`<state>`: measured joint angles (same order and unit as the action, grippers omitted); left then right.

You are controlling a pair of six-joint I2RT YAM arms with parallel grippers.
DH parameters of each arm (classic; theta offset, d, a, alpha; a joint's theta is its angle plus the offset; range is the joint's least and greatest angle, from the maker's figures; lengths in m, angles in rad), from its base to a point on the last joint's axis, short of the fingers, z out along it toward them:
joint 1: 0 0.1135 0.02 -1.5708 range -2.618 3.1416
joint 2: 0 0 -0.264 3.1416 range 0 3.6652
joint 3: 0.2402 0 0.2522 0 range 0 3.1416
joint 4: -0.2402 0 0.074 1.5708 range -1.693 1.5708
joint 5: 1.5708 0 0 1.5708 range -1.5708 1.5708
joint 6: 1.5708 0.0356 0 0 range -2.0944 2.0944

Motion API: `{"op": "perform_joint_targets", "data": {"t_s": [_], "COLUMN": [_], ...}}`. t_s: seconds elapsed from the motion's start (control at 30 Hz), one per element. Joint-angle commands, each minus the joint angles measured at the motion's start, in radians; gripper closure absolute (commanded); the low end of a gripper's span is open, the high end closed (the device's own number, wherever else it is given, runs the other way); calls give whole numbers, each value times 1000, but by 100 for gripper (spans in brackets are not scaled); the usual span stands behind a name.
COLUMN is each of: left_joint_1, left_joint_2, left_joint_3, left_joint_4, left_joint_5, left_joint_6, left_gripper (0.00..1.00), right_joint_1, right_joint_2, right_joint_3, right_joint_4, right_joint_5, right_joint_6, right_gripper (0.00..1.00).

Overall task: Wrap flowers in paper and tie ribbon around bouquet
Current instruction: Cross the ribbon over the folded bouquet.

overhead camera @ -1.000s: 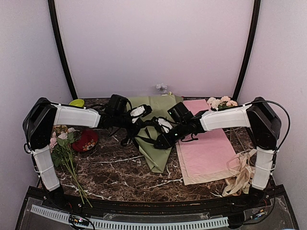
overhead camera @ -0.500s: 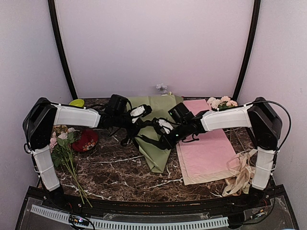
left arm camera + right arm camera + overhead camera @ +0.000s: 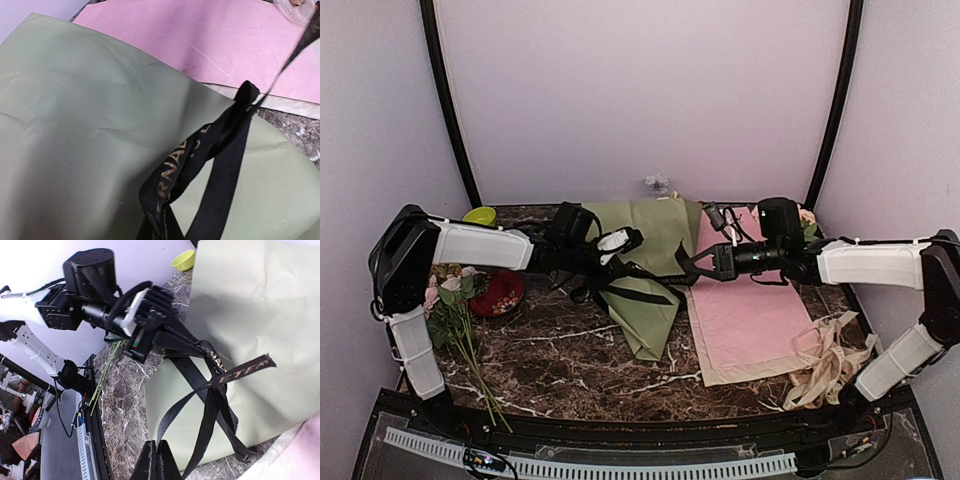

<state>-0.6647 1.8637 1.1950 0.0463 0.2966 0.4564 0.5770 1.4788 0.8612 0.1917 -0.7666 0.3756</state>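
Grips the ribbon (image 3: 243, 371) in closed left hand (image 3: 197, 344) and closed right hand (image 3: 695, 263), stretched between them, the paper (image 3: 250, 300) beneath both.

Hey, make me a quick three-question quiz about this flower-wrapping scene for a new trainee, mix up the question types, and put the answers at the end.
1. True or false: the left gripper and the right gripper are both shut on the black ribbon.
2. What lies under the ribbon's tangle? A) sage-green paper B) a metal tray C) a towel
3. Fill in: the pink-and-white flowers lie beside a ___ bowl.
Key: 1 true; 2 A; 3 red.
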Motion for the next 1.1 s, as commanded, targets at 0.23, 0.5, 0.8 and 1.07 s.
{"op": "perform_joint_targets", "data": {"t_s": [0.23,0.5,0.8,1.07], "left_joint_1": [-79,-85,-75,124], "left_joint_2": [-152,-164,-139,-98], "left_joint_3": [-20,-5,131,185], "left_joint_4": [-240,-412,-606,-464], "left_joint_5": [159,292,398,183], "left_joint_6": [9,76,146,-192], "left_gripper": [100,77,26,75], "right_joint_1": [-56,-45,-19,-19], "right_joint_2": [53,169,234,226], "right_joint_3": [-70,-58,-6,7], "right_joint_4": [121,147,113,77], "right_joint_5": [35,58,65,75], "right_joint_6": [143,169,147,123], "right_gripper": [100,100,100,100]}}
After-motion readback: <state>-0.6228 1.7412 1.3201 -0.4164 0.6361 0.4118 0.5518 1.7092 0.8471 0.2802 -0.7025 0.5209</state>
